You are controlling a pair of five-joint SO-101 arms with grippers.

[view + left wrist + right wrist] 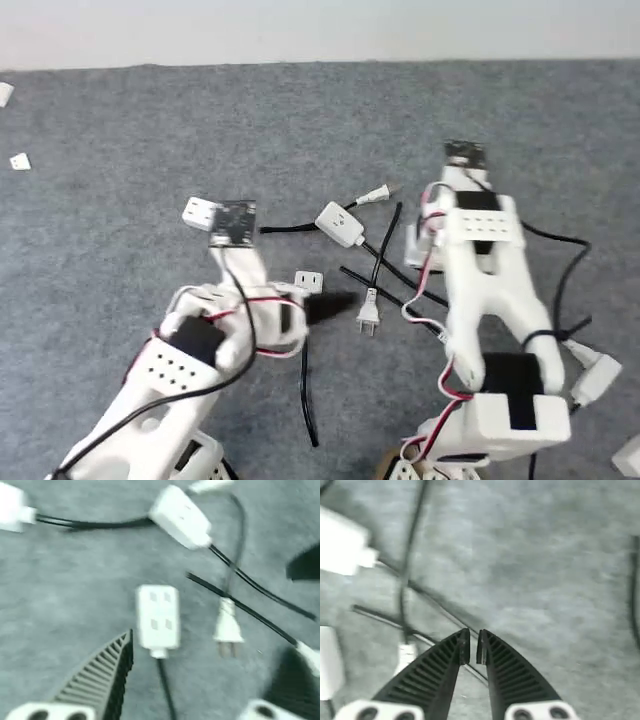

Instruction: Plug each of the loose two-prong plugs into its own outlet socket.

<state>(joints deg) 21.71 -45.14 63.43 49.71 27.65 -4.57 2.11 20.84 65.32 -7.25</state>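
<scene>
A white two-socket outlet block [157, 615] lies on the grey carpet just beyond my left gripper [210, 605], which is open wide, one ribbed finger [107, 675] beside the block. In the high view this block [308, 281] sits at the left gripper [312, 300]. A loose white two-prong plug [368, 315] on a black cord lies right of it. A second outlet block [340, 224] and another plug [375, 195] lie farther back. My right gripper [470, 647] is shut and holds nothing, hovering over black cords near the plug [405, 657].
A third outlet block [198, 212] peeks from behind the left wrist. Black cords [400, 270] cross between the arms. Small white bits [20, 160] lie at the far left. The right arm [480, 250] stands over the carpet's right side.
</scene>
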